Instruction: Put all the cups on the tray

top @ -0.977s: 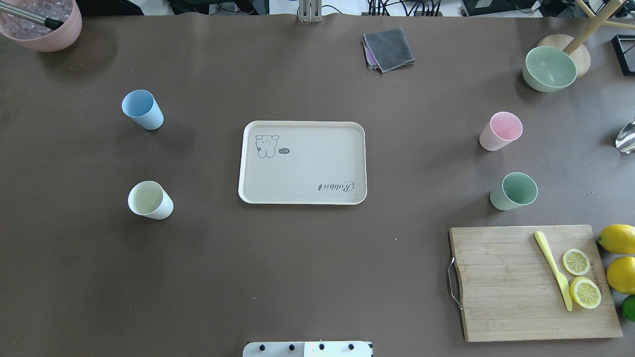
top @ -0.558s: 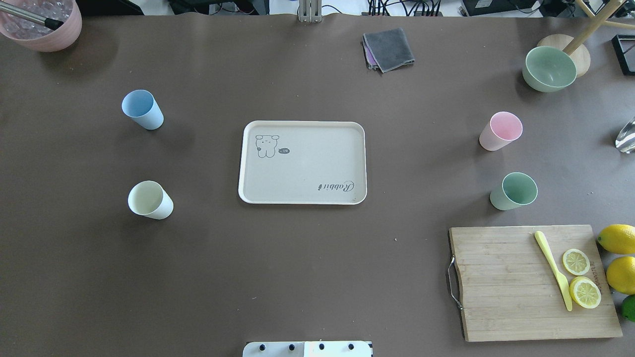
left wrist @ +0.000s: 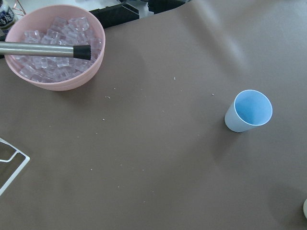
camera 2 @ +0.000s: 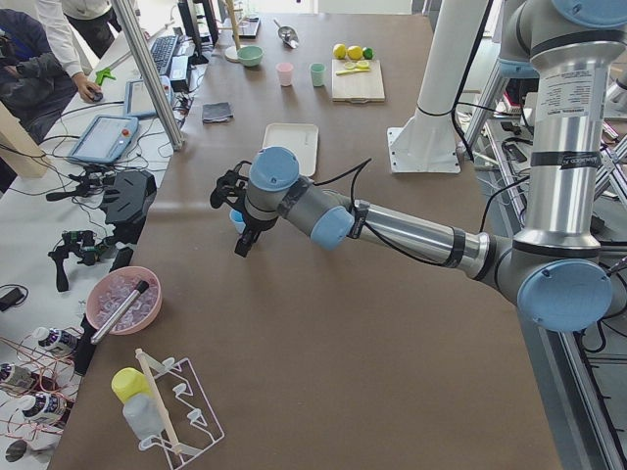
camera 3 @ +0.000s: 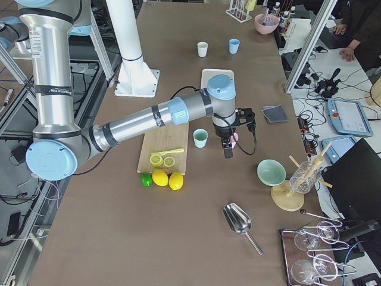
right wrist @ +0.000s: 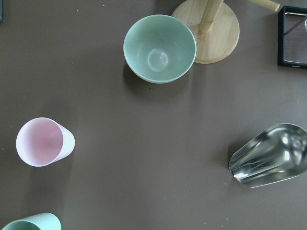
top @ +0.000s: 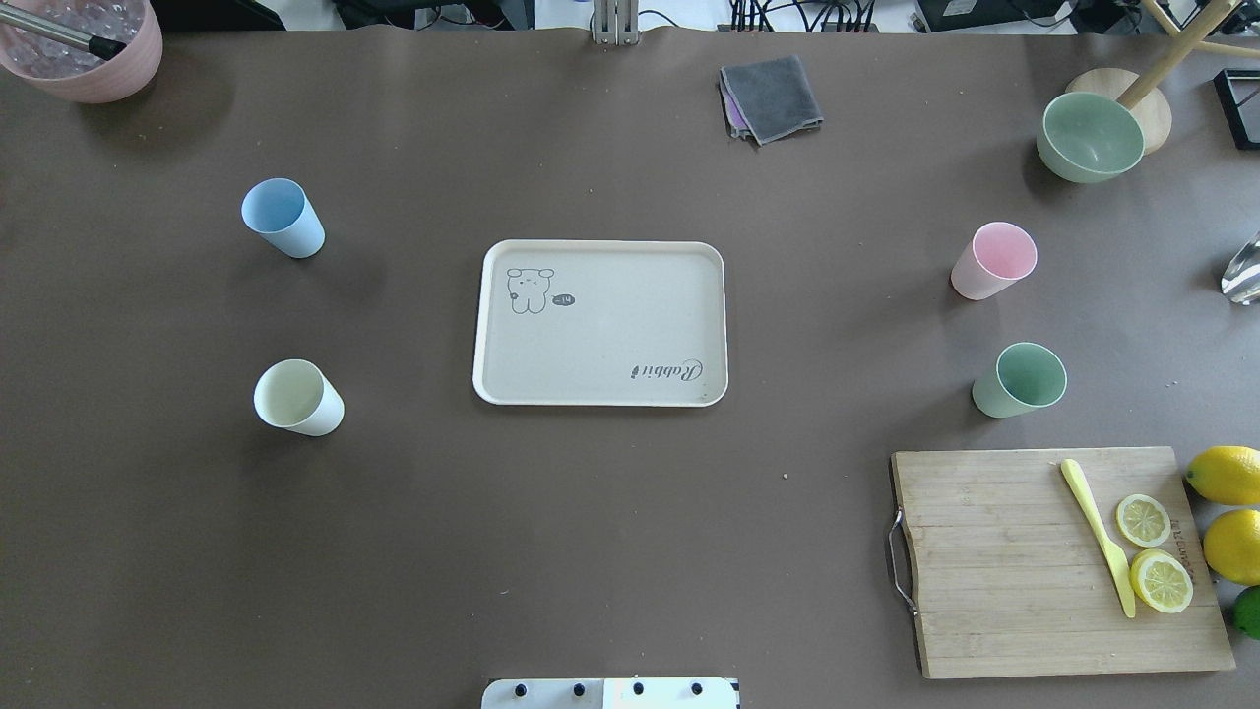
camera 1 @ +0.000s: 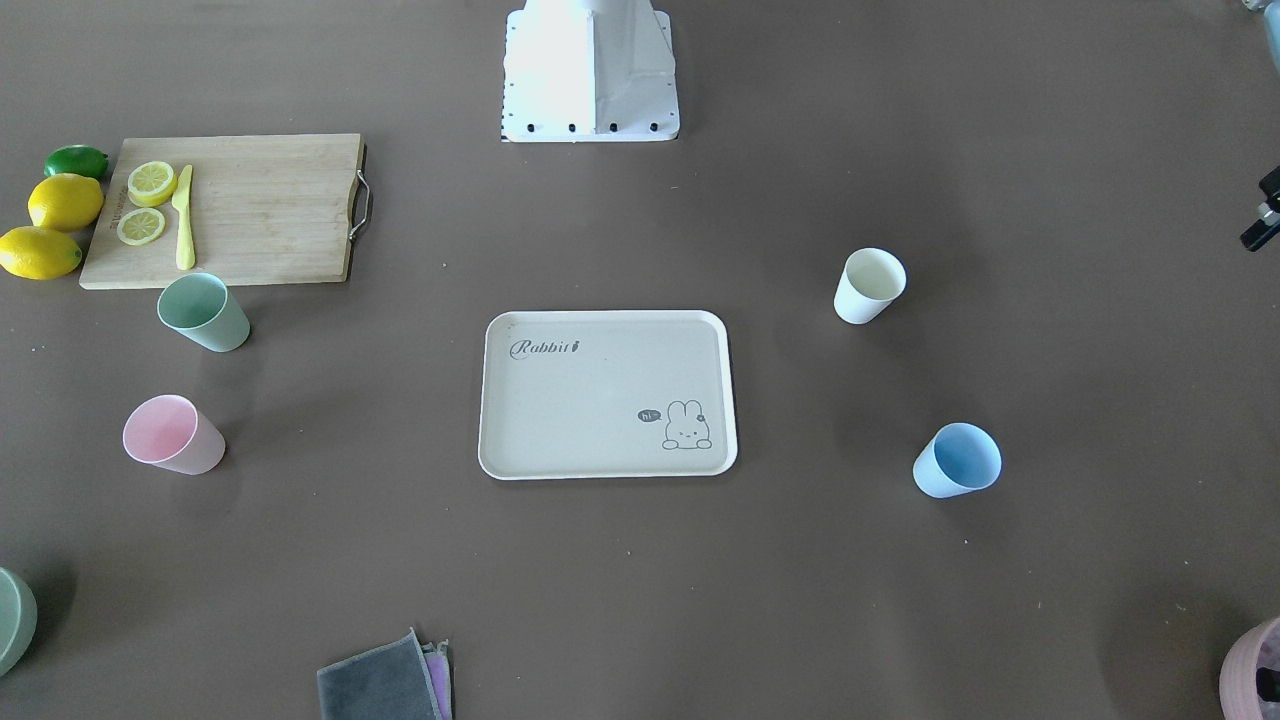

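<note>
The beige tray [top: 600, 323] lies flat in the middle of the table with nothing on it. Left of it stand the light blue cup [top: 283, 219] and the cream-white cup [top: 298, 397]. To its right are the pink cup [top: 994, 260] and the mint green cup [top: 1021, 380], all upright on the table. My left gripper [camera 2: 240, 230] hangs high near the blue cup [left wrist: 249, 111]. Over by the pink cup [right wrist: 44, 142] my right gripper [camera 3: 228, 148] hovers. Both grippers show only in the side views, and they are wide open.
A wooden cutting board [top: 984, 561] with lemon slices and a yellow knife lies front right, whole lemons beside it. A green bowl [top: 1090, 136] and a wooden stand sit back right, a pink bowl of ice [top: 84, 49] back left, a grey cloth [top: 771, 98] at the back.
</note>
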Tool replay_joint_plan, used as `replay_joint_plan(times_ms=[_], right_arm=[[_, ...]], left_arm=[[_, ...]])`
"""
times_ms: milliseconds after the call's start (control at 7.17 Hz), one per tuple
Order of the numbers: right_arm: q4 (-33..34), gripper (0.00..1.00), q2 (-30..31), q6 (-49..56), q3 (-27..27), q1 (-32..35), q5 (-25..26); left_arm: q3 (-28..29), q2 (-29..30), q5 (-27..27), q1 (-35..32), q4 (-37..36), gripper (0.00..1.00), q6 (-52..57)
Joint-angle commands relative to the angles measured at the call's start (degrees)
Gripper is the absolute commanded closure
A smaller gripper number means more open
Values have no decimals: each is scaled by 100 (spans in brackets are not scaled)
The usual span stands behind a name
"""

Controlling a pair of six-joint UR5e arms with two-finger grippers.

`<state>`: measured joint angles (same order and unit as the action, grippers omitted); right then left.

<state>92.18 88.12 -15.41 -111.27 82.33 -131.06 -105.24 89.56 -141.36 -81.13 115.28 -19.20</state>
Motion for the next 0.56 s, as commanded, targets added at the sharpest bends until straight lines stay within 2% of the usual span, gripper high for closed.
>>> replay_joint_plan(times_ms=[0, 279, 419], right_arm=[[-347, 0, -33, -1040, 26, -470, 132], [-1042, 1, 38, -2296, 79, -1050, 597], [-1071, 1, 90, -2300, 79, -1095, 590]], left_arm=[[-23, -61, 160, 1041, 749, 1, -1756], [-41, -52, 1026, 2271, 1188, 1, -3050], [-41, 0, 1588, 2851, 1199, 1, -3499]])
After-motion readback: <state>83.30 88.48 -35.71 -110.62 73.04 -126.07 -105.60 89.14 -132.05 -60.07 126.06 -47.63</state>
